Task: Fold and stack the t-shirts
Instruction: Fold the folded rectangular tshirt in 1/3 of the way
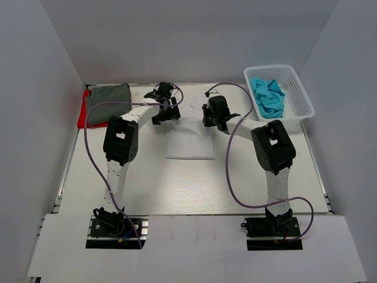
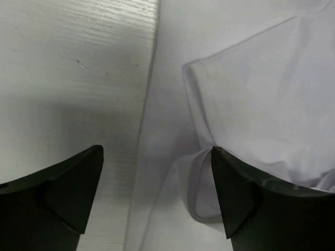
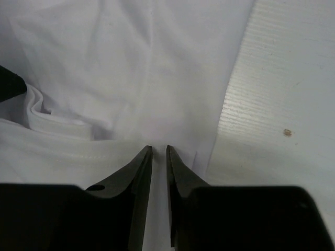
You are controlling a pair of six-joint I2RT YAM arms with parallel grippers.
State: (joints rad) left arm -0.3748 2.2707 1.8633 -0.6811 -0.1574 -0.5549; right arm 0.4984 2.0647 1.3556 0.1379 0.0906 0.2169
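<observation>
Top external: one white t-shirt (image 1: pixel 188 141), one grey t-shirt (image 1: pixel 109 103), one red t-shirt (image 1: pixel 83 112); left jaws wide, right jaws narrow.

Top view: no text, number or sign can be read on anything.
Left wrist view: nothing written shows ahead of the left pincer (image 2: pixel 157 150) or to either side of it.
Right wrist view: nothing written shows ahead of the right pincer (image 3: pixel 158 148) or beside it.
</observation>
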